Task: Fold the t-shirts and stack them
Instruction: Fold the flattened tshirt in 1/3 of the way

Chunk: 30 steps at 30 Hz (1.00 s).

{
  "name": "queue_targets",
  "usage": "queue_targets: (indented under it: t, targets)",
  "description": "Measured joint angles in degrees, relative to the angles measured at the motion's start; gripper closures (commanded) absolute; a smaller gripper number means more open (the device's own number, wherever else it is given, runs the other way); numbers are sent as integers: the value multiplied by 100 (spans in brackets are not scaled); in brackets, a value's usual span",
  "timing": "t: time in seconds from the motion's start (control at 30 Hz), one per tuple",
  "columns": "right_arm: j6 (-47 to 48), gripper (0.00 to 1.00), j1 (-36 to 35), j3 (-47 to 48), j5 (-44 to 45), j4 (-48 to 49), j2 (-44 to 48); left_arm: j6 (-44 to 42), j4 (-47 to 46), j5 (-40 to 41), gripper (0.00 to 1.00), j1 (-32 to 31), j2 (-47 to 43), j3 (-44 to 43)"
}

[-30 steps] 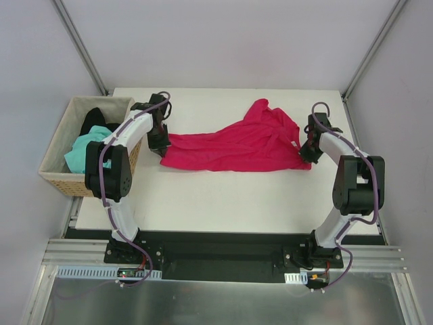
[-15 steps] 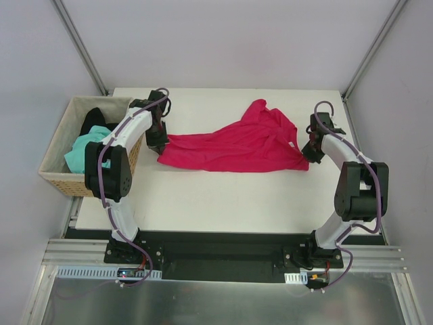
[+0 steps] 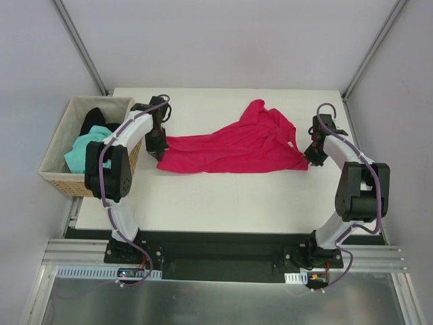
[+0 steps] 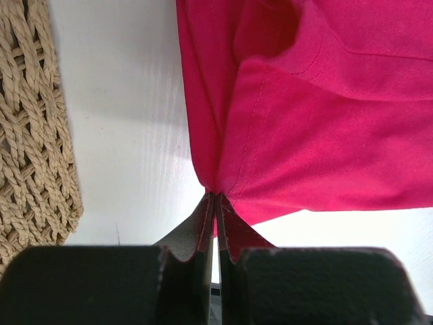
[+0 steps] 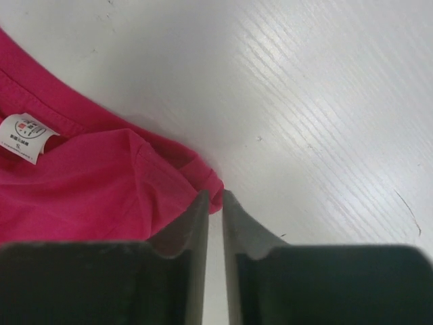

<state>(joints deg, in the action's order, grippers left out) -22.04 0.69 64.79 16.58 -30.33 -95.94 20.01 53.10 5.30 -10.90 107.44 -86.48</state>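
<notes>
My L hand (image 4: 214,198) is pinched shut on the left end of the crimson t-shirt (image 3: 230,145), nr the basket (image 3: 54,169). Shirt lies stretched across the surface (image 3: 223,203) btwn both hands. R hand (image 5: 215,196) is parted a crack, w/ the shirt's right corner just at its tips. Teal t-shirt (image 3: 78,154) & black t-shirt (image 3: 93,120) sit in the basket.

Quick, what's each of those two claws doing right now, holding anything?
Left gripper: jaws closed on the crimson t-shirt at its edge.
Right gripper: jaws slightly open, holding nothing; the shirt's corner lies at its tips.
</notes>
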Motion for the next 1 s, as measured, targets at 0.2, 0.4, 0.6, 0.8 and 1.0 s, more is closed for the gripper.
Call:
queue_targets:
  t: [0.2,0.4,0.6,0.8,1.0]
  targets:
    - [68,66,0,166,-9,-122,0,0,-2,24,85,0,-11,0]
    - [105,68,0,417,-59,-149,-2,13,22,31,78,0,-11,0]
    - [146,70,-2,636,-197,-170,-140,15,24,90,79,0,-11,-7]
    - [208,70,-2,986,-358,-203,-415,17,35,90,76,0,-11,-85]
    - [282,70,-9,1338,-546,-240,-619,15,79,87,73,0,149,-472]
